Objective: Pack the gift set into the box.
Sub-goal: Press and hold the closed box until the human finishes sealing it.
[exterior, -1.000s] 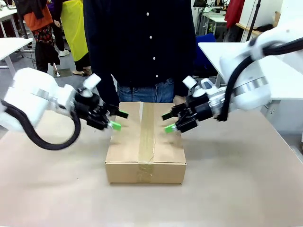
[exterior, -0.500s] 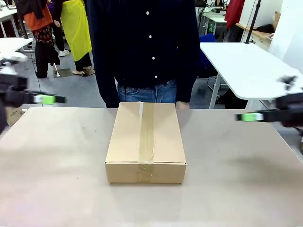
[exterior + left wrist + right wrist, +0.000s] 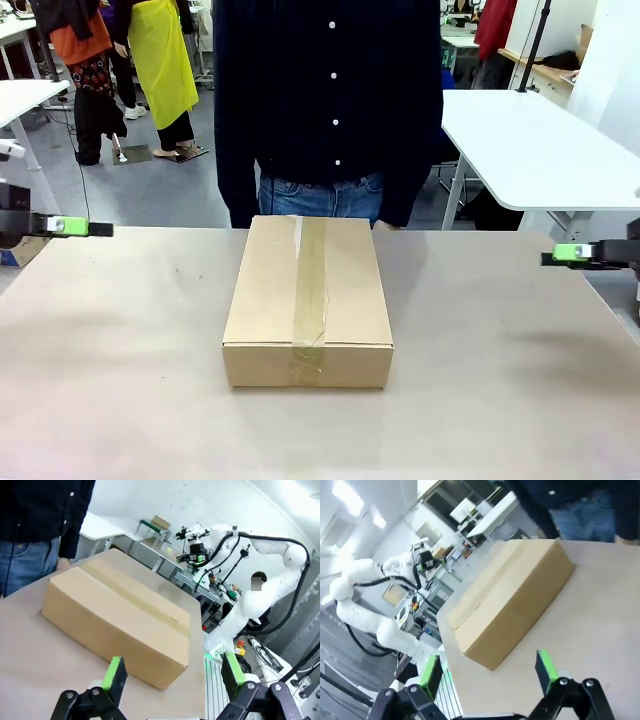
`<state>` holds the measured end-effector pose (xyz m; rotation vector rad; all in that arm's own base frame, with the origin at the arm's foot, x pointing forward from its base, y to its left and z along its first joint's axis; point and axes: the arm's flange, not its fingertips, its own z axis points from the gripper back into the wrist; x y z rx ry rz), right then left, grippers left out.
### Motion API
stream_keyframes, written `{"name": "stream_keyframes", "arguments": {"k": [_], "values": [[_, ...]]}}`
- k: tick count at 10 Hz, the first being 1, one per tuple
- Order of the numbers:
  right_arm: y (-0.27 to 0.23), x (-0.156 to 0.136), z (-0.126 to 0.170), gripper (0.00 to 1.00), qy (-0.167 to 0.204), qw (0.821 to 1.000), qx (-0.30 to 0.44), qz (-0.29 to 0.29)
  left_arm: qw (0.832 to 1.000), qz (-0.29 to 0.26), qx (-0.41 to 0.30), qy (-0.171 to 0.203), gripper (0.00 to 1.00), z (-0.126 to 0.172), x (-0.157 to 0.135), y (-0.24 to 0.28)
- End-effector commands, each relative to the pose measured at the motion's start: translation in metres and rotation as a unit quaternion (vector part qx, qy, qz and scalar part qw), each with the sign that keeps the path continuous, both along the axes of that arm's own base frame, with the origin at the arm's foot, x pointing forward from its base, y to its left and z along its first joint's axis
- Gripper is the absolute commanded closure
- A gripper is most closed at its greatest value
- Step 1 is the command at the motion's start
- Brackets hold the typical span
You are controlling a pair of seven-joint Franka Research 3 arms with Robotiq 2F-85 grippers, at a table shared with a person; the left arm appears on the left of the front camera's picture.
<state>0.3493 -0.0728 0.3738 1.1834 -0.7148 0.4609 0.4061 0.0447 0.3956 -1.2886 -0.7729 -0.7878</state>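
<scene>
Both arms are pulling back from the large shallow brown corrugated cardboard box, where a second ago their green-padded fingers were hovering over its far corners; now the left gripper is sitting well out to the box's left at the table edge, and the right gripper well out to its right. Each wrist view is showing that gripper's fingers spread wide with nothing between them, the left gripper looking across at one long side of the box and the right gripper at the other side. Standing in the middle of the beige table, the box is closed, its flaps sealed by a strip of clear tape running along the top and down the near face. A person in a dark buttoned shirt is standing just behind the box. Judging by the sealed lid, the packing itself looks finished and the arms are clearing away; nothing more seems called for beyond parking them clear, unless the person is taking the box away.
</scene>
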Motion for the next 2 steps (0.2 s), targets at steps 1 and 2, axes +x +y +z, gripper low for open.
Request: {"name": "stream_keyframes", "arguments": {"k": [1, 2], "values": [[0.0004, -0.0027, 0.0028, 0.0, -0.012, 1.0, 0.005, 0.003, 1.0, 0.007, -0.001, -0.004, 0.0, 0.0017, -0.0012, 0.0014], [0.0004, -0.0027, 0.0028, 0.0, -0.012, 1.0, 0.005, 0.003, 1.0, 0.007, -0.001, -0.004, 0.0, 0.0017, -0.0012, 0.0014]]}}
